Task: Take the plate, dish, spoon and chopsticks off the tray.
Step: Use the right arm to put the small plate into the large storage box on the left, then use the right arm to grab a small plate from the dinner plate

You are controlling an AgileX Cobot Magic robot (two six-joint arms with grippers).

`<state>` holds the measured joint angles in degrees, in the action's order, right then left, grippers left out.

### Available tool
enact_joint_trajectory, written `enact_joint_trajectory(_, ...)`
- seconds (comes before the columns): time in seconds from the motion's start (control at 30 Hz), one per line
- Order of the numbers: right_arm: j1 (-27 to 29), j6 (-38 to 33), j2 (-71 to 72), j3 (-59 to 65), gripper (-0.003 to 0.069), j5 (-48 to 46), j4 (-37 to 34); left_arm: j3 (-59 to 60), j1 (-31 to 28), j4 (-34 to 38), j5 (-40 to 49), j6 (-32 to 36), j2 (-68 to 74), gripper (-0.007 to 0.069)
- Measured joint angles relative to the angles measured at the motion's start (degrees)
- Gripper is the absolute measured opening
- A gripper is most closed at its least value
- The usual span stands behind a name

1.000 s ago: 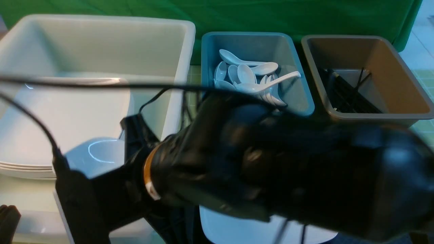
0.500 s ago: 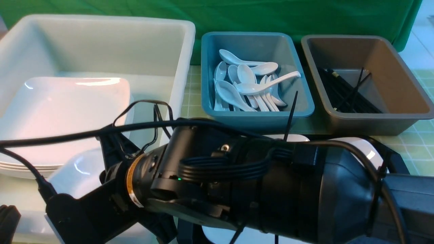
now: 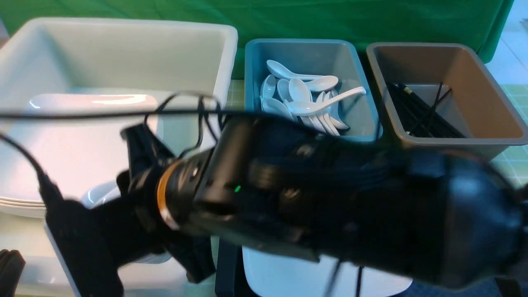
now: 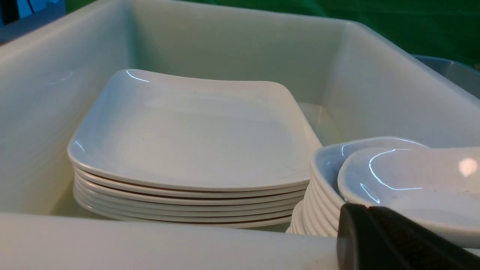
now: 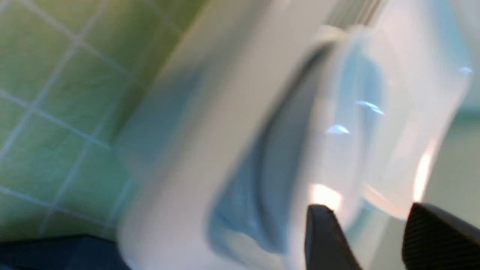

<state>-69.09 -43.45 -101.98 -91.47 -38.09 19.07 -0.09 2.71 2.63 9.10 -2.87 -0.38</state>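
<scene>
No legible text, brand, number or sign anywhere in the three views. Closest thing to a label: orange-and-white band (image 3: 167, 202) around the wrist of the right arm (image 3: 330, 206), at about nine o'clock from the centre of the front view, too blurred to show any lettering.

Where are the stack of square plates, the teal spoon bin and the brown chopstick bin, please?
stack of square plates (image 4: 195, 138), left wrist view, top plate's flat centre.
teal spoon bin (image 3: 309, 57), front view, far inner wall.
brown chopstick bin (image 3: 412, 62), front view, far inner wall.
</scene>
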Motion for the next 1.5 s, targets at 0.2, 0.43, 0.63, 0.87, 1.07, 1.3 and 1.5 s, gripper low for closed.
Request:
enact_joint_trajectory(0.2,0.2,8.6,7.0,-3.7,0.0182,-8.6,1.5,0.0,0.0,0.0,0.0,0.0,0.0,0.0)
enact_joint_trajectory(0.43,5.9,25.1,15.8,-3.9,0.0083,-27.8,7.5,0.0,0.0,0.0,0.0,0.2,0.0,0.0)
enact_joint_trajectory(0.63,22.1,34.6,23.5,2.5,0.0022,-30.8,6.2,0.0,0.0,0.0,0.0,0.2,0.0,0.0)
enact_joint_trajectory(0.87,45.5,36.4,23.1,19.2,0.0031,-25.5,-6.8,0.0,0.0,0.0,0.0,0.2,0.0,0.0)
enact_joint_trajectory(1.07,51.3,33.5,17.4,31.6,0.0226,-11.4,-10.0,0.0,0.0,0.0,0.0,0.2,0.0,0.0)
enact_joint_trajectory(1.3,49.0,21.1,8.6,33.7,0.0453,-2.3,-10.7,0.0,0.0,0.0,0.0,0.1,0.0,0.0)
enact_joint_trajectory(1.5,48.6,13.6,2.1,33.7,0.0422,-0.7,-10.3,0.0,0.0,0.0,0.0,0.0,0.0,0.0)
